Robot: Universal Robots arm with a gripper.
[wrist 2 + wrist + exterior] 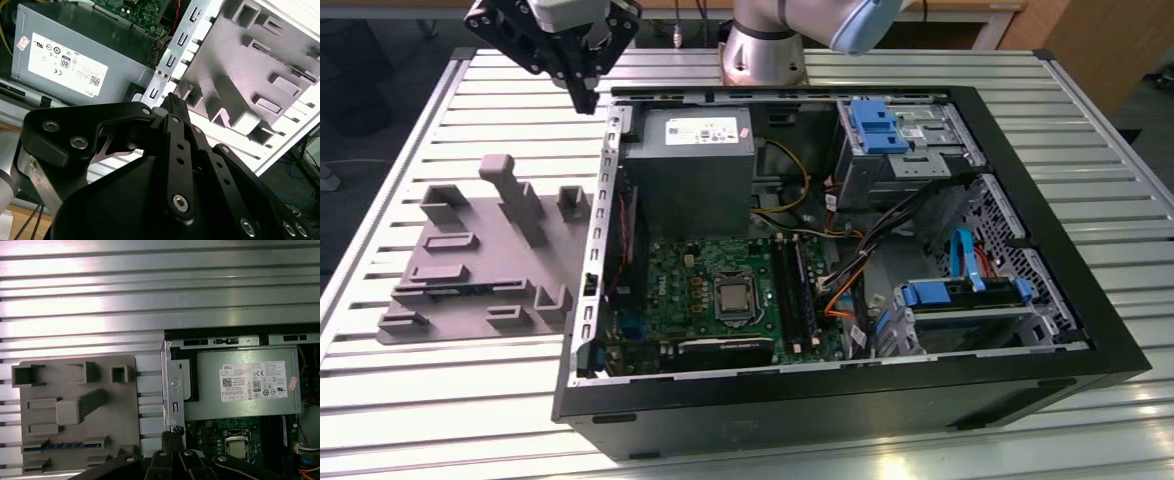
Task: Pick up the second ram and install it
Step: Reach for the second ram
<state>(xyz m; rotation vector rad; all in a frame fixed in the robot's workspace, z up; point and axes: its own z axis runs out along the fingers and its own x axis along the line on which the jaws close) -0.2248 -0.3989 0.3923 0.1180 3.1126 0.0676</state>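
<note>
The gripper [584,98] hangs above the case's [841,405] far corner on the exterior view's left, over the rim and clear of it. Its jaws are drawn together to a narrow tip with nothing between them, as both wrist views show [172,100] [172,432].

The ram [65,445] seems to be the dark strip with bluish marks standing on edge in a slot of the grey holder [75,385], at the holder's end farthest from the gripper. It is too faint to be sure.

The holder [480,260] lies flat on the slatted worktop [454,400] just beside the case's side wall, with a narrow strip of bare slats between them. Its posts stand upright.

Inside the open case, the power supply [687,170] sits against the wall nearest the gripper, with the motherboard [720,290] beside it. Bare slats run past the holder's outer edges.
</note>
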